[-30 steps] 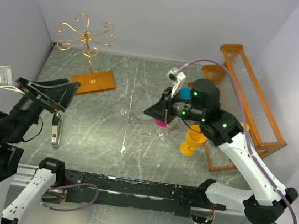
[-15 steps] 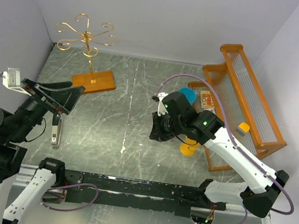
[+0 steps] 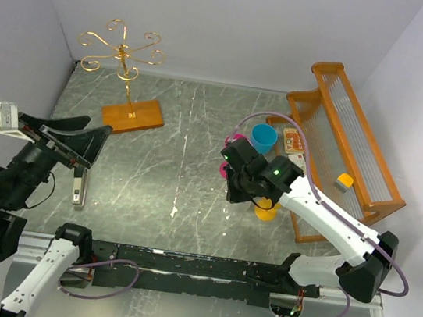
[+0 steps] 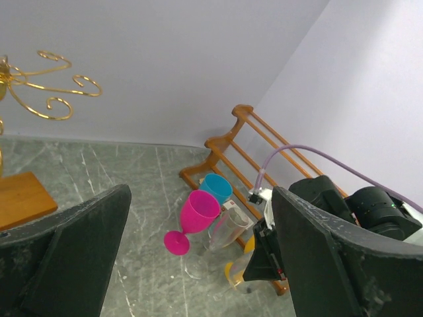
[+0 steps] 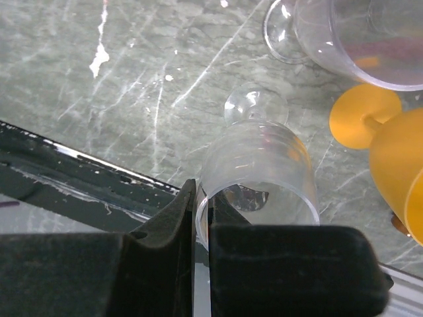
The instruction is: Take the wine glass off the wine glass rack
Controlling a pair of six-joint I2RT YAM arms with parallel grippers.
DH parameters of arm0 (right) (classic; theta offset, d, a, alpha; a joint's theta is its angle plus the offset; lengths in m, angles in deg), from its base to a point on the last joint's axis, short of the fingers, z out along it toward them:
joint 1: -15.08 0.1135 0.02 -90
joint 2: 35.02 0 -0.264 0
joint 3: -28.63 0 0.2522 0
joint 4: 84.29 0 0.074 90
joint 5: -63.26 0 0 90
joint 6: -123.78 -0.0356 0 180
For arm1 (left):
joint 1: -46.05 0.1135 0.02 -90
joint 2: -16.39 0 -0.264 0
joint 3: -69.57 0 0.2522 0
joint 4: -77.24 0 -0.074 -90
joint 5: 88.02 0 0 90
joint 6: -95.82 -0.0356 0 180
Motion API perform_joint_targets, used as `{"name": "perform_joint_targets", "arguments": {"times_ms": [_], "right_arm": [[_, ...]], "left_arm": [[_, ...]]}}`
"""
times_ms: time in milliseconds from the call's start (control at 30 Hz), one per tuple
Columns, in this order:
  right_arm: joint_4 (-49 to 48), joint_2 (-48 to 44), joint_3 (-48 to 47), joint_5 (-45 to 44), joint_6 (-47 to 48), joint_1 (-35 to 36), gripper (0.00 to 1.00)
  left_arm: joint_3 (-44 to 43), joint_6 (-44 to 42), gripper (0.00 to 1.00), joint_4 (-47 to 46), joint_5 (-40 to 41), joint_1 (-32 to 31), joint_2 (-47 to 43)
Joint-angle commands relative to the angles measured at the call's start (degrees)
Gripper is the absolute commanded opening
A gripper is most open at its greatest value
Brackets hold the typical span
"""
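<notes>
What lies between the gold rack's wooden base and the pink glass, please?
Nothing: between the base and the pink glass the table is bare, scratched marble. The top view shows it plainly, and the left wrist view agrees.

There are two racks: one gold wine glass rack [image 3: 132,114] and one wooden rack [image 3: 328,68]. Four glasses with stems are just beside the wooden rack: the clear wine glass [image 5: 264,158], one more clear glass [image 5: 344,39], one pink glass [image 4: 198,211] and one yellow glass [image 5: 396,152]. One blue cup [image 4: 216,188] and one little packet [image 3: 292,142] are next to it too. One yellow block [image 3: 342,179] sits on it. One tool [image 3: 79,183] lies well apart from it.
</notes>
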Motion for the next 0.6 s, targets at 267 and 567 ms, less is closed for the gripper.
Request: {"name": "perform_joint_targets", "arguments": {"times_ms": [267,567], "right_arm": [[-3.4,0.8,3.7,-5.2,-4.4,0.2,0.0],[-3.6,0.3,4.6,-5.4,-5.0,0.2,0.03]], "left_arm": [[-2.4,-4.2,0.98,3.0,2.7,-0.5,-0.5],[-4.1,-4.0,0.98,3.8,3.9,-0.7,0.9]]}}
